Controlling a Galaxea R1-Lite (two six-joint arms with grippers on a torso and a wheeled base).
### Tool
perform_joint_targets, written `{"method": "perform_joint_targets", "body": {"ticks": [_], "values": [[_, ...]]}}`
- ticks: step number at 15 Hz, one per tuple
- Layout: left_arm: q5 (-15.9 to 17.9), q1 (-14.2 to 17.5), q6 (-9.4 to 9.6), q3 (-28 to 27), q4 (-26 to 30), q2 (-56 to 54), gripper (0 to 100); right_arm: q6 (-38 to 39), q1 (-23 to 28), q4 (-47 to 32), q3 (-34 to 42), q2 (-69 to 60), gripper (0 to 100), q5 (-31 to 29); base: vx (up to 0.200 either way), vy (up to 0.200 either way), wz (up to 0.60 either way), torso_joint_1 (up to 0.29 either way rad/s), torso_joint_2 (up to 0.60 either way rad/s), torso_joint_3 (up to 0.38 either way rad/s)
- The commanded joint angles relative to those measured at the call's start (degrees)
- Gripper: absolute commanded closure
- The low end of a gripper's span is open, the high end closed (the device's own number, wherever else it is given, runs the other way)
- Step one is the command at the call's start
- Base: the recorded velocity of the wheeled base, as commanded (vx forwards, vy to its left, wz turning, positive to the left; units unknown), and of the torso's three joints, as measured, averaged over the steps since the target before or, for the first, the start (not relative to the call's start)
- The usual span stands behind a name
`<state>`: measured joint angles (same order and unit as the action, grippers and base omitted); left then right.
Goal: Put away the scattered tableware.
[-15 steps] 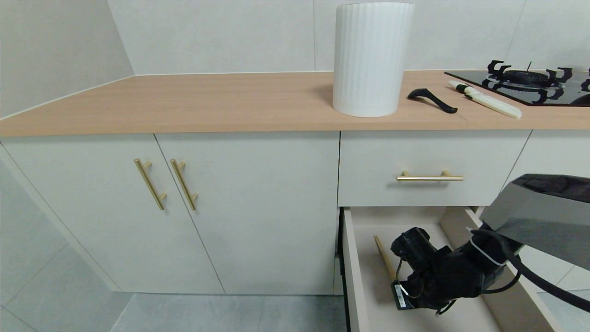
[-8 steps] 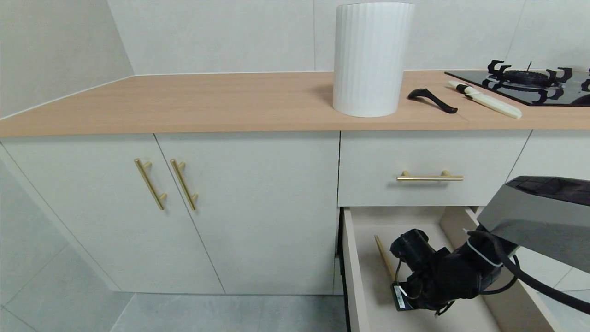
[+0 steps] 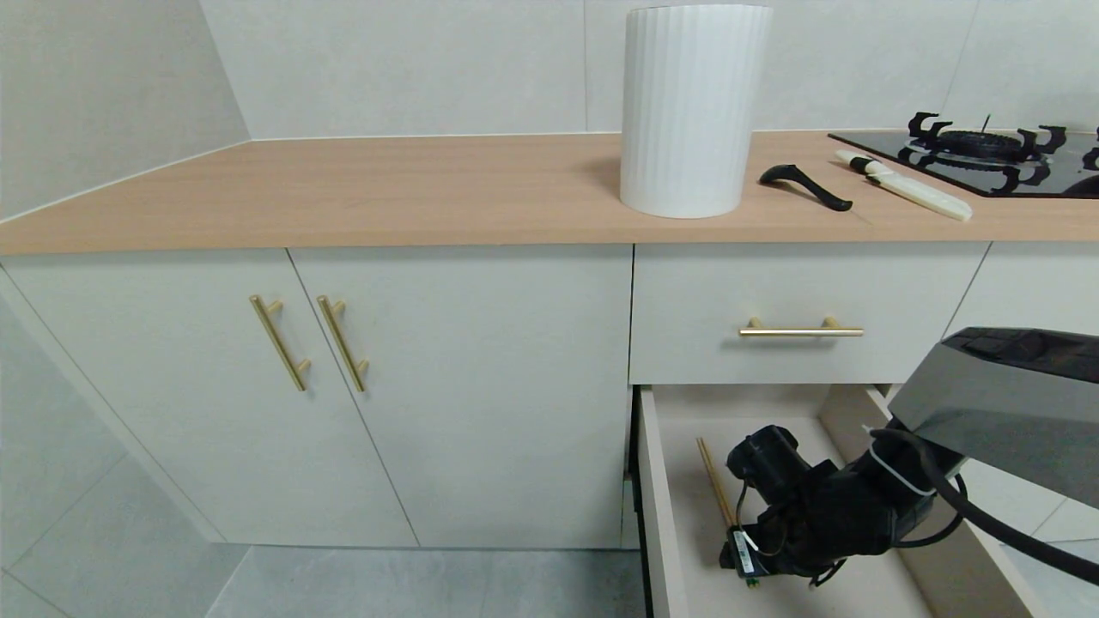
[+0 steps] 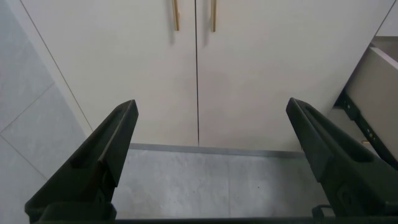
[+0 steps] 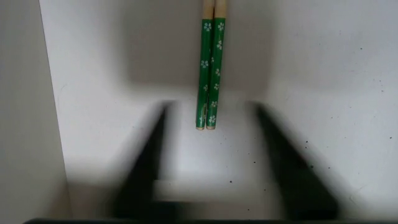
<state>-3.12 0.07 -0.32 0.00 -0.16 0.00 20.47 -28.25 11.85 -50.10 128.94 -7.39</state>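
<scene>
A pair of wooden chopsticks with green flowered ends lies flat on the floor of the open lower drawer. My right gripper hangs inside that drawer just above them. In the right wrist view the right gripper is open, its two fingers standing apart on either side of the green tips without touching them. On the wooden countertop lie a black-handled utensil and a white knife. My left gripper is open and holds nothing, low in front of the cabinet doors.
A tall white ribbed container stands on the counter, left of the utensils. A gas hob is at the far right. The upper drawer with a gold handle is closed. The open drawer's corner juts out beside the left gripper.
The right gripper has sunk slightly lower in the drawer. Both chopsticks now show side by side on the drawer floor, with a green tip visible below the gripper.
</scene>
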Motion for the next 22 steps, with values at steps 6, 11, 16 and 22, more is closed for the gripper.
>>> {"method": "perform_joint_targets", "body": {"ticks": [6,11,16,22], "values": [[-0.04,0.01,-0.03,0.00,-0.02,0.09,0,0.01,0.12,-0.51,1.06,-8.18,0,-0.08,0.000,0.000,0.00,0.000,0.00,0.000],[0.04,0.01,0.05,0.00,-0.02,0.09,0,-0.52,0.12,-2.09,3.26,-25.05,0,-0.26,0.000,0.000,0.00,0.000,0.00,0.000],[-0.04,0.01,0.05,0.00,-0.02,0.09,0,-3.86,5.22,-5.96,2.20,-38.06,0,-0.79,0.000,0.000,0.00,0.000,0.00,0.000],[-0.04,0.01,0.05,0.00,-0.02,0.00,0,-5.44,5.92,-5.70,1.94,-41.84,0,-2.63,0.000,0.000,0.00,0.000,0.00,0.000]]}}
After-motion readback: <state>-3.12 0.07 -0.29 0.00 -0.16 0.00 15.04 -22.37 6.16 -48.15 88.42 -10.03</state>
